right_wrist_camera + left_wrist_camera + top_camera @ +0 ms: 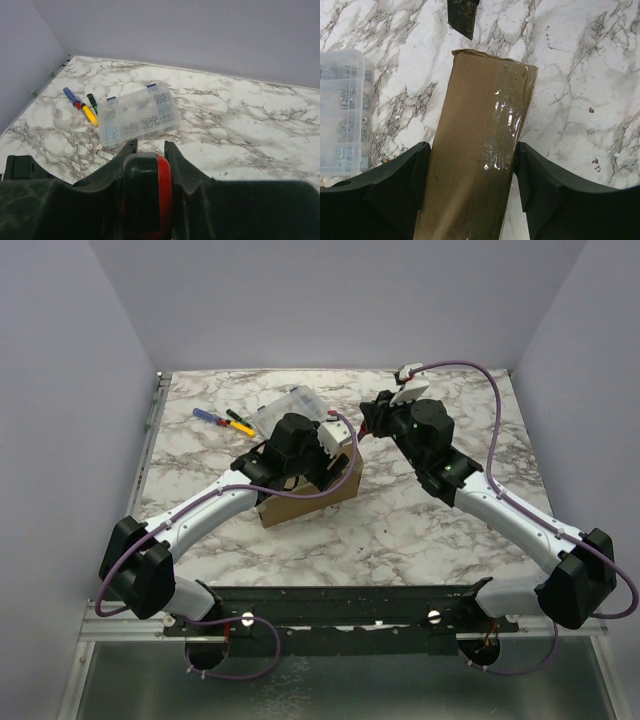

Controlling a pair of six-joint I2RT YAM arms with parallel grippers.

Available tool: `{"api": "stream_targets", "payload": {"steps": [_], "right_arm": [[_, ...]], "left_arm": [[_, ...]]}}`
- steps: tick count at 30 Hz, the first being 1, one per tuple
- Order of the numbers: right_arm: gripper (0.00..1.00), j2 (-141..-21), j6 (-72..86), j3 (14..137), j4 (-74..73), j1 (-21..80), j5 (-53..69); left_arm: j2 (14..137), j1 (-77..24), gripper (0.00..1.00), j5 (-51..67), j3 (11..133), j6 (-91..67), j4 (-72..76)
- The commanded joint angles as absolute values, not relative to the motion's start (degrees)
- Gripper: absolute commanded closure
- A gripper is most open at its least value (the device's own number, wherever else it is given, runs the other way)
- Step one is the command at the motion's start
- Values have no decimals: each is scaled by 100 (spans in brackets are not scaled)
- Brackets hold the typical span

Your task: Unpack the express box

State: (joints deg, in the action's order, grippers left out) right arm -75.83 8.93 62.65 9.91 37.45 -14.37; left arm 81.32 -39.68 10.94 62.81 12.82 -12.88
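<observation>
The express box [305,505], brown cardboard sealed with shiny clear tape, lies mid-table under my left arm. In the left wrist view the express box [487,110] runs lengthwise between the black fingers. My left gripper [470,162] is shut on it, with both pads against its sides. Just right of the box my right gripper [368,425] hovers, and in the right wrist view the right gripper [150,147] is shut on a black and red tool [147,195]. A dark pointed tip [462,17] hangs above the box's far end.
A clear plastic compartment case [288,405] [137,112] holding small parts lies behind the box, and the clear case [345,110] also shows beside the box. Blue, yellow and green screwdrivers [225,420] [82,104] lie left of the case. Walls close in the table on three sides.
</observation>
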Motion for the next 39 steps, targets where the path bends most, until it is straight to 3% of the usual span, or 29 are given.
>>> {"api": "stream_targets", "payload": {"steps": [1,39], "right_arm": [[99,-7619,914,6460,1263,3786,-1350],[99,-7804,850,6338,1230,3842,-1254]], "left_arm": [[8308,-3980,32,1546,6053,984,-1744],[8328,-3981,32,1578,6056,962,-1748]]}}
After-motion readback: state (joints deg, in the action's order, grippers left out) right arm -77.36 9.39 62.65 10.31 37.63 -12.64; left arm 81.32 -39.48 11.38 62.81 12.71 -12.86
